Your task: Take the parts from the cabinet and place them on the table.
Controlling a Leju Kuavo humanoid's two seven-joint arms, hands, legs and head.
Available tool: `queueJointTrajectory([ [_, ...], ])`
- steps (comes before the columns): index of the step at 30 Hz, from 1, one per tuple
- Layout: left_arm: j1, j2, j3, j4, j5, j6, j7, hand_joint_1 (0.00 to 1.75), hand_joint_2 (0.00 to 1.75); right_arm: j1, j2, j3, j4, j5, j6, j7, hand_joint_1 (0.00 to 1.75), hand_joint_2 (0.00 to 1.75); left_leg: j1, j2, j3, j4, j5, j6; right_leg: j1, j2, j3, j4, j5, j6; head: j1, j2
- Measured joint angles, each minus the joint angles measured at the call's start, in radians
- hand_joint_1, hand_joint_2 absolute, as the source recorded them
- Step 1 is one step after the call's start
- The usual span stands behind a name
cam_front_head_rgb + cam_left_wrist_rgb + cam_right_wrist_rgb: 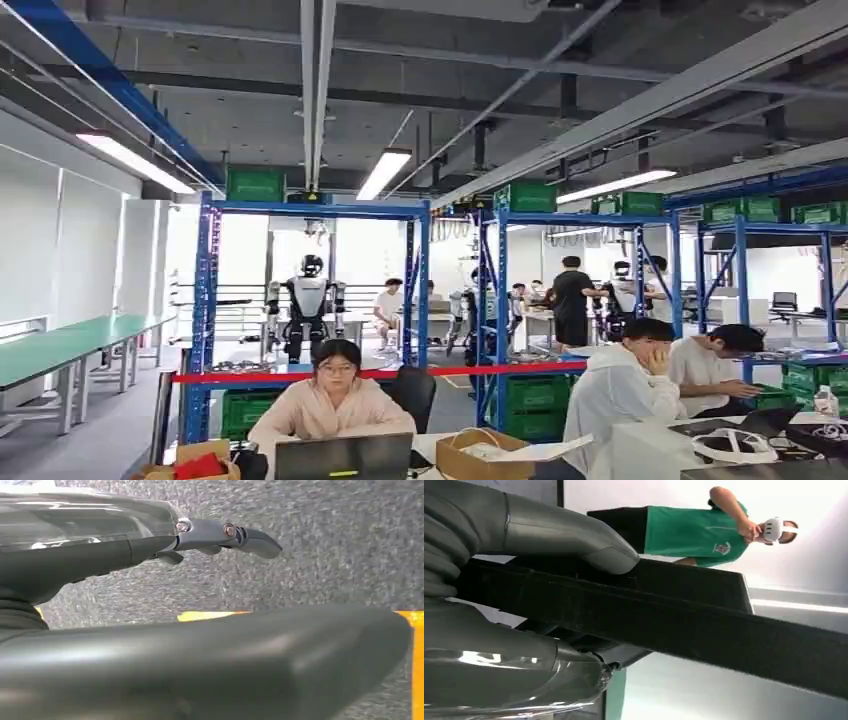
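Note:
In the right wrist view my right hand (549, 605) grips a long black flat part (704, 625). The grey thumb (574, 535) lies on one face of the part and the darker fingers (574, 652) are under the other. The part runs on past the hand and out of the picture. In the left wrist view my left hand (165, 540) hangs over the grey carpet (325, 545) with one finger (235, 535) stretched out and nothing in it. Blue shelf racks (310, 210) with green bins (255, 185) stand ahead in the head view.
Several people sit at a desk (440, 445) with laptops and boxes close in front. A red barrier strip (380, 374) runs across before the racks. A green table (60, 350) lines the left wall. A person in a green shirt (699, 530) wears a headset. Yellow floor tape (417, 670) marks the carpet.

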Motion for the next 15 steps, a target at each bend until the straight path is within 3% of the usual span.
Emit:
queueJointTrajectory([
  [2, 0.004, 0.003, 0.000, 0.000, 0.000, 0.000, 0.000, 0.00, 1.75, 0.000, 0.001, 0.003, 0.000, 0.000, 0.001, 0.002, 1.75, 1.75, -0.002, -0.001, 0.000, -0.004, -0.003, 0.012, -0.001, 0.000, 0.006, 0.004, -0.003, 0.010, -0.001, 0.000],
  [4, 0.003, 0.003, 0.000, 0.000, -0.003, 0.000, -0.001, 0.00, 1.75, -0.002, 0.003, 0.003, 0.000, -0.003, 0.003, 0.002, 1.75, 1.75, 0.007, -0.003, 0.022, -0.011, -0.007, 0.021, -0.001, -0.001, 0.008, 0.023, -0.017, 0.023, 0.000, 0.000],
  [5, 0.002, 0.003, 0.000, 0.000, -0.004, 0.000, -0.001, 0.00, 1.75, -0.007, 0.003, 0.003, 0.001, -0.004, 0.005, 0.002, 1.75, 1.75, 0.009, -0.002, 0.029, -0.014, -0.011, 0.027, -0.003, -0.003, -0.017, 0.070, -0.036, 0.031, 0.000, 0.000],
  [8, 0.000, 0.004, 0.000, 0.000, -0.005, 0.000, -0.001, 0.00, 1.75, -0.011, 0.003, 0.005, 0.008, -0.005, 0.007, 0.003, 1.75, 1.75, 0.010, -0.002, 0.045, -0.014, -0.028, 0.028, -0.017, -0.004, -0.152, 0.282, -0.110, 0.045, -0.001, 0.000],
  [9, 0.000, 0.004, 0.000, 0.000, -0.005, 0.000, -0.001, 0.00, 1.75, -0.011, 0.003, 0.005, 0.012, -0.002, 0.007, 0.007, 1.75, 1.75, 0.010, -0.002, 0.054, -0.014, -0.036, 0.027, -0.018, -0.005, -0.188, 0.318, -0.107, 0.047, -0.001, 0.000],
  [10, 0.002, 0.004, 0.000, 0.000, -0.005, 0.000, -0.001, 0.00, 1.75, -0.012, 0.003, 0.006, 0.015, 0.001, 0.007, 0.011, 1.75, 1.75, 0.011, -0.003, 0.066, -0.014, -0.044, 0.026, -0.018, -0.005, -0.194, 0.299, -0.075, 0.047, 0.000, 0.000],
  [11, 0.004, 0.004, 0.000, 0.000, -0.006, 0.000, -0.001, 0.00, 1.75, -0.015, 0.003, 0.007, 0.016, 0.005, 0.007, 0.011, 1.75, 1.75, 0.011, -0.017, 0.080, -0.014, -0.054, 0.020, -0.018, -0.004, -0.178, 0.236, -0.020, 0.047, -0.001, 0.000],
  [12, 0.003, 0.004, 0.000, 0.000, -0.006, 0.000, -0.001, 0.00, 1.75, -0.017, 0.003, 0.008, 0.016, 0.005, 0.007, 0.012, 1.75, 1.75, 0.014, -0.021, 0.094, -0.014, -0.064, 0.015, -0.018, 0.000, -0.150, 0.151, 0.043, 0.043, 0.000, 0.000],
  [13, 0.000, 0.004, 0.000, 0.000, -0.006, 0.000, -0.001, 0.00, 1.75, -0.021, 0.003, 0.008, 0.017, 0.006, 0.007, 0.012, 1.75, 1.75, 0.016, -0.024, 0.106, -0.016, -0.072, 0.013, -0.018, 0.016, -0.123, 0.064, 0.107, 0.041, 0.000, 0.000],
  [14, -0.004, 0.004, 0.000, 0.000, -0.006, 0.000, -0.001, 0.00, 1.75, -0.024, 0.001, 0.008, 0.021, 0.006, 0.006, 0.012, 1.75, 1.75, 0.019, -0.024, 0.112, -0.023, -0.074, 0.011, -0.012, 0.016, -0.122, 0.062, 0.090, 0.034, 0.000, 0.000],
  [15, -0.006, 0.004, 0.000, 0.000, -0.006, -0.002, -0.001, 0.00, 1.75, -0.029, 0.000, 0.011, 0.025, 0.007, 0.006, 0.013, 1.75, 1.75, 0.021, -0.032, 0.110, -0.027, -0.074, 0.007, -0.006, 0.012, -0.124, 0.036, 0.064, 0.020, 0.000, 0.001],
])
